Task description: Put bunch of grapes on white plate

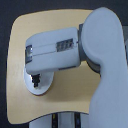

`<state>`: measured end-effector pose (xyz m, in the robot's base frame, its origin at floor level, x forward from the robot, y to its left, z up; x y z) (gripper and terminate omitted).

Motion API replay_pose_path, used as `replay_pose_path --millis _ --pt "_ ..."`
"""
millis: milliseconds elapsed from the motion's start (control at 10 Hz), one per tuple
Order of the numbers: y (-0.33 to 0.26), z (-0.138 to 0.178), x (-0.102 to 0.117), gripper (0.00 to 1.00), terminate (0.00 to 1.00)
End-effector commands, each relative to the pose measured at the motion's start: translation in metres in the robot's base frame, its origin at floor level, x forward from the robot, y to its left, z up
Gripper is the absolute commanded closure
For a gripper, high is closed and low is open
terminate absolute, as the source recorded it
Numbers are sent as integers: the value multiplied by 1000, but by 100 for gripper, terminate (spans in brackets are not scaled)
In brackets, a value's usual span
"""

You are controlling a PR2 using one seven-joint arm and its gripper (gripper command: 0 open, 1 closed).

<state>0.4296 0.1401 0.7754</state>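
Note:
The white plate (46,86) lies on the wooden table toward the exterior view's left, partly covered by my arm. My gripper (35,80) points down over the plate's left part, a small dark shape below the grey forearm. The frame is too coarse to tell the dark fingers from any dark grapes there. The bunch of grapes does not show as a separate thing anywhere on the table. How the jaws stand cannot be made out.
The light wooden table (55,20) has rounded corners and a near edge at the bottom of the view. My bulky grey forearm (55,50) and upper arm (107,65) cover the table's middle and right.

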Motion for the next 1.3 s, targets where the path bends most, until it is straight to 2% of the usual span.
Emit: replay_pose_path --millis 0,400,1200 --pt "-13 -43 10 100 0" --pt "-20 -52 10 100 0" --pt "-23 -43 19 100 0"
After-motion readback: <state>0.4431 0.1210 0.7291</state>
